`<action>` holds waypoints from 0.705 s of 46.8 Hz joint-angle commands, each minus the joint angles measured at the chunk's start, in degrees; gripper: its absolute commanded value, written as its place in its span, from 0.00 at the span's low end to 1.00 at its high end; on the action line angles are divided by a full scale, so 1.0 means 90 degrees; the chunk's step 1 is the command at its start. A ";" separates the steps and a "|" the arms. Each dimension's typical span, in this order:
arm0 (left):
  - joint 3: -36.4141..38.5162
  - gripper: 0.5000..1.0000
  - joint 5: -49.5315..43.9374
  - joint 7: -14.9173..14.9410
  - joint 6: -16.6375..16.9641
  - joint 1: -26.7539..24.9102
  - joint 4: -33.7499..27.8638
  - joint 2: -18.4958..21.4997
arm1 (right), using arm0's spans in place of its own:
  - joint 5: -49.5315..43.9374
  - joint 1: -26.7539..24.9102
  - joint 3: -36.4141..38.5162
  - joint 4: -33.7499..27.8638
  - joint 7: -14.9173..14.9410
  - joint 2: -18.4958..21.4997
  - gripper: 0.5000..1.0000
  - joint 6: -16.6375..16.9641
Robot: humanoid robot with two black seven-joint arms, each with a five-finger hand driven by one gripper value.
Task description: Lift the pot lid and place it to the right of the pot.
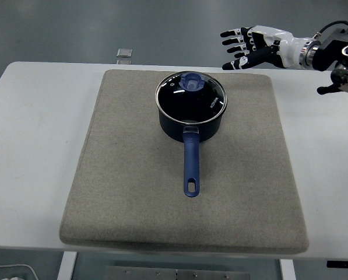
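Single head view, mounted high on the robot's side, facing forward and down at moderate range. The white table [34,146] fills most of the frame, its near edge along the bottom; floor shows beyond its far edge. A grey mat [121,192] lies centred on it. No second view supplied.

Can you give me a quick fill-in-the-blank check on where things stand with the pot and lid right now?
1. The glass lid sits ____ the blue pot.
2. The pot's handle points toward the table's ____ edge.
3. The right hand holds ____, fingers spread.
4. The pot stands on a grey ____.

Missing words: on; near; nothing; mat
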 commanded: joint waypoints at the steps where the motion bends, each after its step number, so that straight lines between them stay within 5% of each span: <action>1: 0.0000 1.00 0.0000 0.0000 0.0000 0.0000 0.0000 0.0000 | -0.0433 0.0141 -0.0133 0.0115 0.0008 -0.0004 0.86 0.0012; 11: 0.0000 1.00 0.0000 0.0000 0.0000 0.0000 0.0000 0.0000 | -0.1401 0.0619 -0.0533 0.0320 0.0008 0.0143 0.86 0.0051; 33: 0.0000 1.00 0.0000 0.0000 0.0000 0.0000 0.0000 0.0000 | -0.1606 0.1352 -0.1725 0.0242 -0.0021 0.0875 0.86 -0.0017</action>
